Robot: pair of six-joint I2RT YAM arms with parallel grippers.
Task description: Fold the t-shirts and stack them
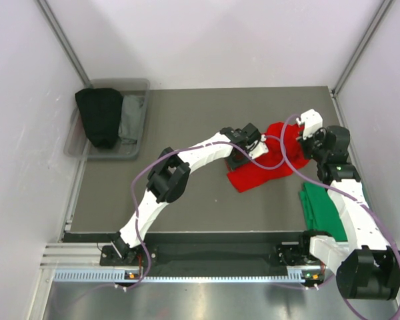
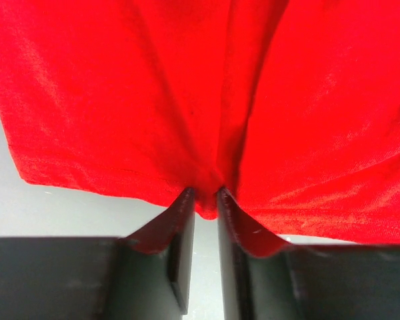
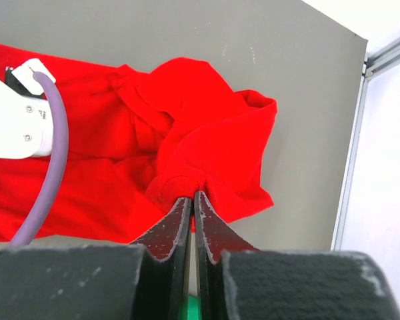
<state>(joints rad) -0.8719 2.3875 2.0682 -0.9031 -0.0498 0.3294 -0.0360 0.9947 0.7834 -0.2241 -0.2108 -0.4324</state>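
Nearest, at the right side of the bench, the green t-shirt lies flat in a compact shape. It is partly hidden under the right arm, so I cannot tell how neatly it is folded. It looks like the start of the stack.

Further in, right of centre, the red t-shirt lies bunched and creased, well short of a tidy fold. It sits close to the green one, just beyond it, and the two do not overlap as far as I can see.

The left tool is pinched narrow on the red hem at the shirt's left side, and cloth fans out from between its fingers. The right tool is likewise clamped on a rolled edge at the shirt's right side, with a sleeve or corner puckered around the grip.

By my reading the task is about half done. The red shirt has yet to be spread, folded and set on the green one.

Farthest off, at the far left corner, a bin holds a dark cloth and a grey cloth.
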